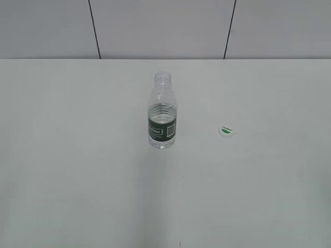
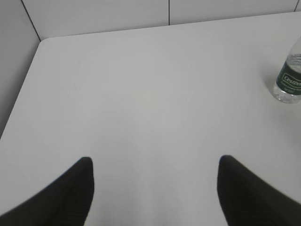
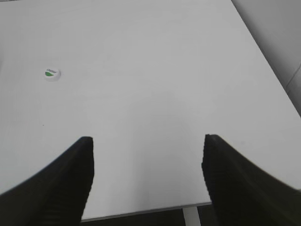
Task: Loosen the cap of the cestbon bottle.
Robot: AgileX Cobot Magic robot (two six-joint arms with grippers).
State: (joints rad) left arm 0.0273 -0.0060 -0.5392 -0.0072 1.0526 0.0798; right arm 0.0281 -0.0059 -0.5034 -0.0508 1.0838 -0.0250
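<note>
The cestbon bottle stands upright on the white table, clear and ribbed with a dark green label band. Its mouth is bare, with no cap on it. The bottle's lower part also shows at the right edge of the left wrist view. The white cap with a green leaf mark lies flat on the table to the bottle's right, and shows in the right wrist view. My left gripper is open and empty, far from the bottle. My right gripper is open and empty, near the table's front edge. Neither gripper shows in the exterior view.
The white table ends at a grey panelled wall at the back. Its front right edge shows in the right wrist view, and its rounded far left corner in the left wrist view.
</note>
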